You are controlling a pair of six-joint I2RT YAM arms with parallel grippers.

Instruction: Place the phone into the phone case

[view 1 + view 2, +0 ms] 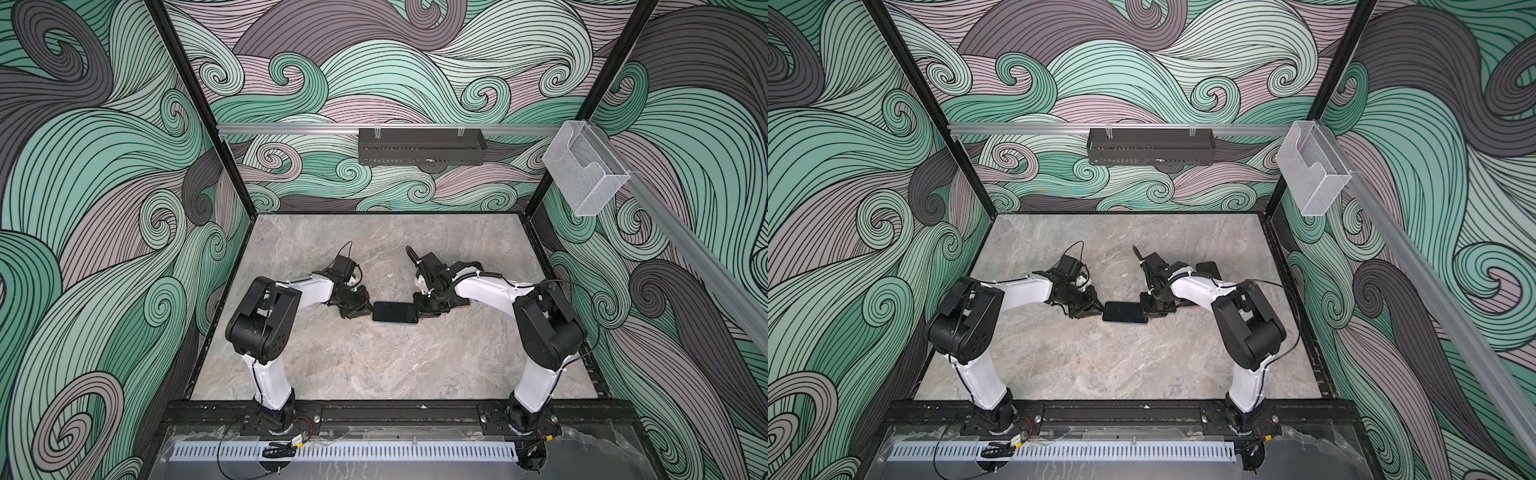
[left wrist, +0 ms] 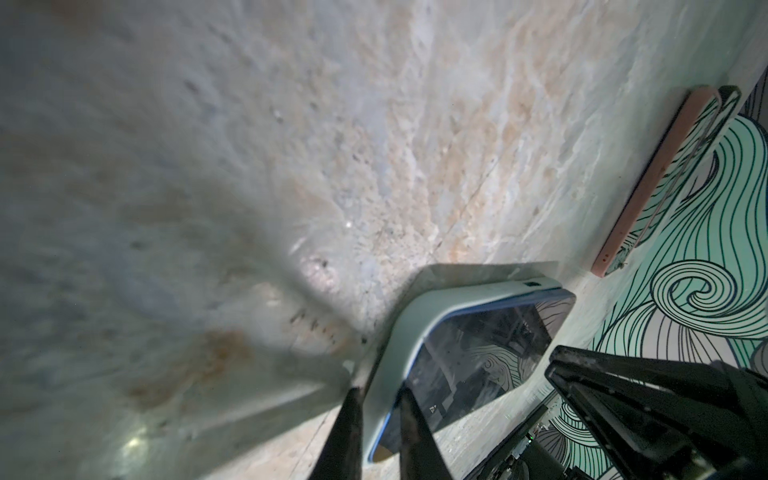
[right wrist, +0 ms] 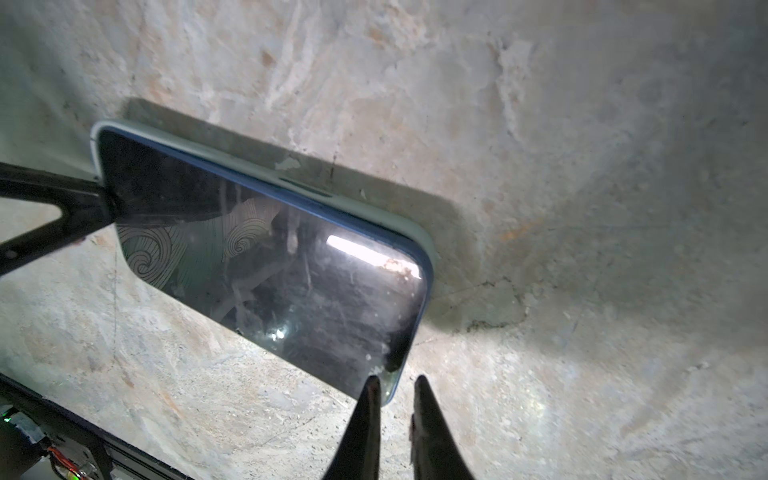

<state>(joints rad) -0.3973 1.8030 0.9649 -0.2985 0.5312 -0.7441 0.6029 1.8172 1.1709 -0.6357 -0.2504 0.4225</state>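
Note:
The phone (image 1: 392, 311) (image 1: 1124, 312) lies dark screen up in mid-table, between my two grippers. A pale green phone case (image 2: 399, 345) wraps it, and the case's rim (image 3: 291, 174) runs along the phone's (image 3: 266, 257) far long edge. My left gripper (image 1: 369, 310) (image 2: 380, 392) is shut on the left end, one finger under the case and one on the screen (image 2: 478, 357). My right gripper (image 1: 420, 312) (image 3: 397, 379) is at the phone's right corner, its jaws nearly together. One fingertip overlaps the corner. I see nothing clamped there.
A flat pink-edged slab (image 2: 648, 178) with a mirror-like face lies on the marble table (image 1: 374, 365) beyond the right arm, showing dark in a top view (image 1: 1207, 269). A black tray (image 1: 422, 145) and a clear bin (image 1: 584, 174) hang on the wall rails.

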